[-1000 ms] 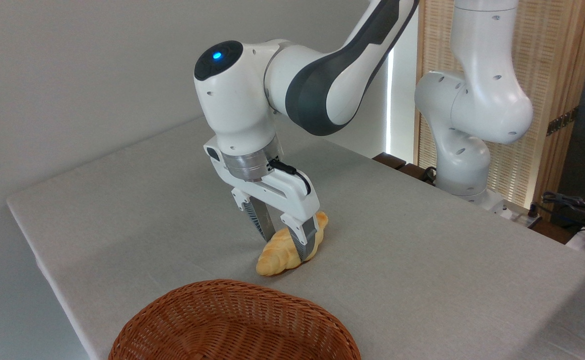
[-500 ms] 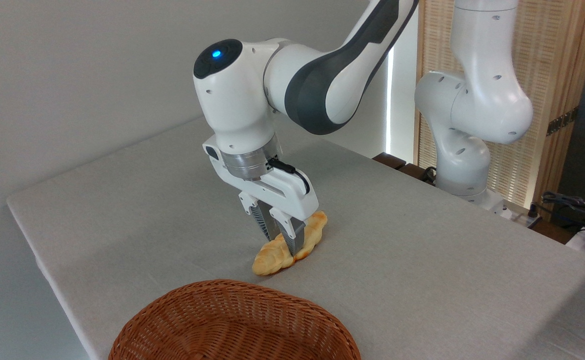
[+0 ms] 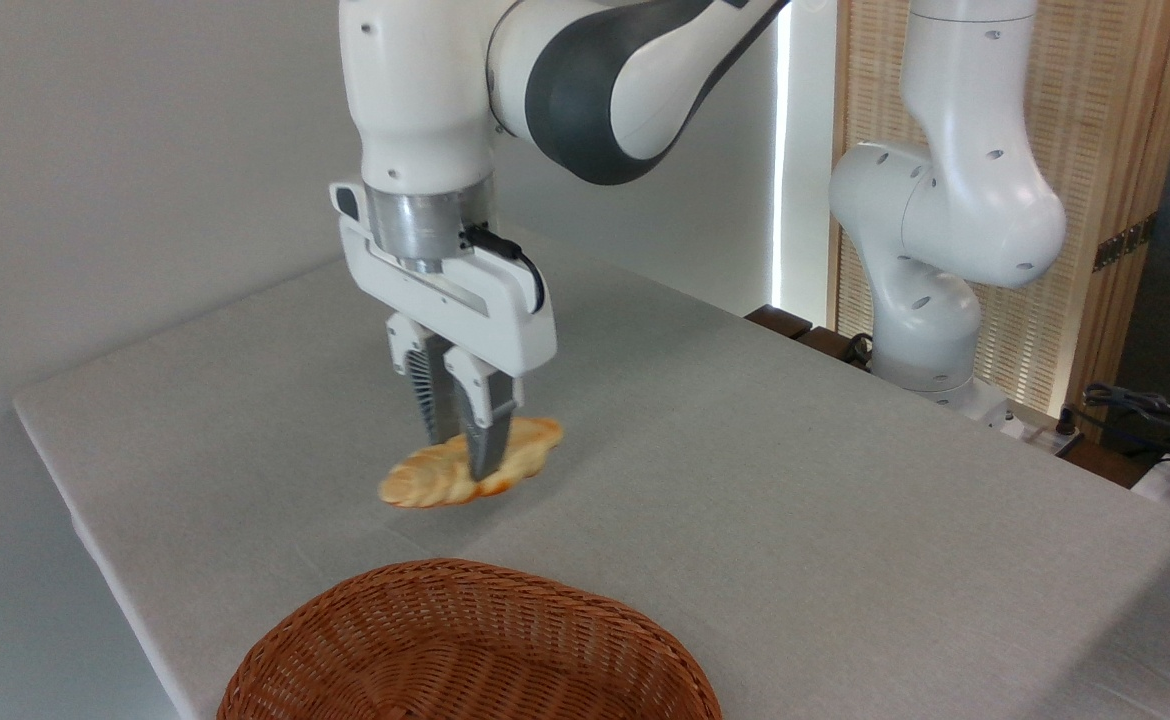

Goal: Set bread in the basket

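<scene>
Grey cloth covers the counter (image 3: 795,480); no writing is legible anywhere. A pale wall stands behind, with a slatted wooden screen (image 3: 1115,150) at the right. The white arm's tool (image 3: 463,455) is clamped on the golden bread (image 3: 425,480), held clear above the counter near its front edge. The reddish-brown wicker basket (image 3: 465,650) sits at the front edge, below the bread.

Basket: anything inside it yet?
The visible part of the basket shows only bare wicker; its near side is cut off by the frame. The bread hangs in the gripper above the table.
</scene>
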### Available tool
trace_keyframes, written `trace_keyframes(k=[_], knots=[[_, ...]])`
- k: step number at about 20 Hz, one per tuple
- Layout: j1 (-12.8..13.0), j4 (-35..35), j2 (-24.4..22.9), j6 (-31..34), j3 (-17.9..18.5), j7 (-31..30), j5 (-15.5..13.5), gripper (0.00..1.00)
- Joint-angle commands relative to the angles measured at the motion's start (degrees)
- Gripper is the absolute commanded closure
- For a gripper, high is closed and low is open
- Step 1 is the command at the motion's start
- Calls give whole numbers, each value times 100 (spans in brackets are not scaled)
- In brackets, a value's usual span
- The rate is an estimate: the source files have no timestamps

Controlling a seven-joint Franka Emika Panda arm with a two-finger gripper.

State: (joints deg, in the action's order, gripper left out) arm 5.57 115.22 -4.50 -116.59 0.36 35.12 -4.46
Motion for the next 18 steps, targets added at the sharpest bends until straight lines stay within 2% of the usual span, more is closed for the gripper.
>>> trace_keyframes(k=[1,4,5,6,7,8,10,18], knots=[[-82,-193,45,-765,139,-31,-47,59],[-83,-201,46,-1304,394,-31,-3,59],[-83,-201,46,-1409,438,-31,6,56],[-83,-201,54,-1575,491,-31,6,48],[-83,-193,98,-1768,509,-40,23,29],[-83,-193,142,-1883,509,-49,85,2],[-83,-193,142,-1885,509,-67,208,0],[-83,-193,151,-1885,509,-93,217,0]])
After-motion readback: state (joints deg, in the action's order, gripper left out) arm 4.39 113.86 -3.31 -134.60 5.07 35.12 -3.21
